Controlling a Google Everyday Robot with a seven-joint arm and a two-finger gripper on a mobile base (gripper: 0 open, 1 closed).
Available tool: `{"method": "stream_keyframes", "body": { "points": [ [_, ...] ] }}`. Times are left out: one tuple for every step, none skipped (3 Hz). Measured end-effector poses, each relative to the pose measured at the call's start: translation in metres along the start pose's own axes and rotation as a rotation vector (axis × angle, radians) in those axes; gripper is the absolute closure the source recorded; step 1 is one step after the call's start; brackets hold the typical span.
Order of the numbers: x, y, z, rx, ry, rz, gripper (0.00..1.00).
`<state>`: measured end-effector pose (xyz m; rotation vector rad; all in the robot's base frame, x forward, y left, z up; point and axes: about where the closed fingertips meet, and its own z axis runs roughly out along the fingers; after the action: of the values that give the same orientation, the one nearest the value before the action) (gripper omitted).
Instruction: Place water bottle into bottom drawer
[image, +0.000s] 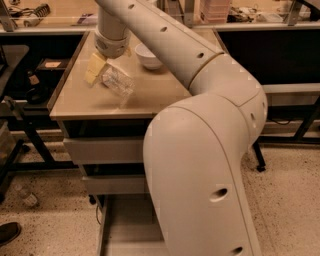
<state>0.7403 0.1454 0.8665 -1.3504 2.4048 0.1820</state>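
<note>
The water bottle (118, 82), clear crinkled plastic, lies tilted at the left middle of the tan tabletop (150, 97). My gripper (96, 70), with pale yellow fingers (92, 76), comes down from the back and is open at the bottle's left end. The bottom drawer (120, 225) is pulled open below the table front, showing a flat grey floor. My big white arm covers its right part.
A white bowl (149, 55) stands at the back of the tabletop. Two closed grey drawers (105, 150) sit above the open one. A black stand (20, 110) is at the left. A small bottle (27, 198) and a shoe (7, 232) are on the floor.
</note>
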Motion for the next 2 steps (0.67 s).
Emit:
{"method": "stream_keyframes", "body": {
  "points": [
    [-0.002,-0.005,0.013,-0.014,0.011,0.012,0.00],
    [-0.002,-0.009,0.026,-0.023,0.027,0.022,0.00]
  ]
}}
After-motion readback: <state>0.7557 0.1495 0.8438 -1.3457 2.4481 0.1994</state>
